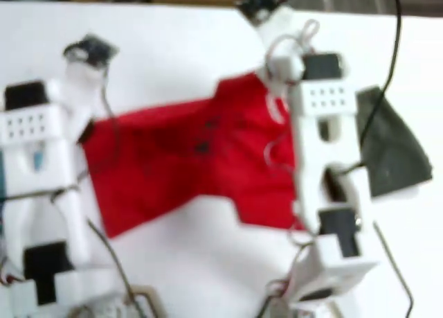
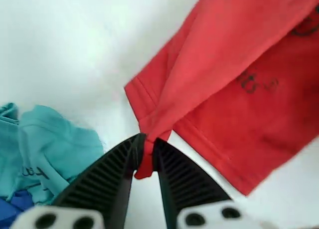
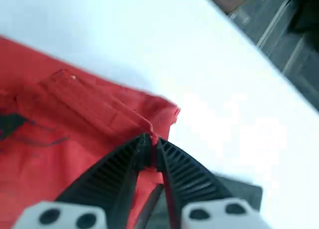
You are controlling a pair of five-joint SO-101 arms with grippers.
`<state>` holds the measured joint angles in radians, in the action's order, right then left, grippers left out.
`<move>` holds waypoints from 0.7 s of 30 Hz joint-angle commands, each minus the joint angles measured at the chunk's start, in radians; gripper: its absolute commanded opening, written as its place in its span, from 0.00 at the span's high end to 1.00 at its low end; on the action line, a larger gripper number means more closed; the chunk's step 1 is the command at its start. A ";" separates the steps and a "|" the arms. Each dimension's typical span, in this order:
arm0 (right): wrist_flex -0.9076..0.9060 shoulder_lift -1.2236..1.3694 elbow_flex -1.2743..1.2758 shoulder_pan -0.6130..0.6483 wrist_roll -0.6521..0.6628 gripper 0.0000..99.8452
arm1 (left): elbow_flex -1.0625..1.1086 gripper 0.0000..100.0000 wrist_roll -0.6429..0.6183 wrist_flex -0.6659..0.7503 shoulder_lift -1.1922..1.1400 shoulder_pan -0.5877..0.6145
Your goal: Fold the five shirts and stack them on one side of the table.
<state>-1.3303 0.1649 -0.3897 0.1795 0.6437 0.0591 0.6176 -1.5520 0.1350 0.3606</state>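
Left gripper [image 2: 146, 154] clamped on a bunched corner of the red shirt [image 1: 194, 152], right gripper [image 3: 149, 154] pinching its far edge, the shirt stretched across the white bench [image 1: 173, 41] between both arms.

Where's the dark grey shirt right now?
In the high view, the dark grey shirt lies on the white table's right side, partly behind the right arm, next to the red shirt.

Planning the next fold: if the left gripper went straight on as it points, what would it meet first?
The red shirt: the left gripper holds its corner in shut jaws, more red cloth lies just ahead, then probably table; depth is unclear.
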 commanded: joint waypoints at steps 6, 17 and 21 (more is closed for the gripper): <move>-0.222 -0.082 -0.003 -0.010 0.006 0.98 | -0.005 0.98 0.008 -0.118 0.003 -0.014; -0.363 -0.088 0.057 -0.021 0.006 0.98 | 0.288 0.98 0.051 -0.084 0.075 -0.041; -0.340 -0.085 0.178 -0.028 0.006 0.98 | 0.441 0.98 0.057 -0.029 0.196 -0.057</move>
<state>-1.6847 0.1419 -0.2639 0.1672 0.6421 0.4258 0.6590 -1.6118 0.2302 0.3284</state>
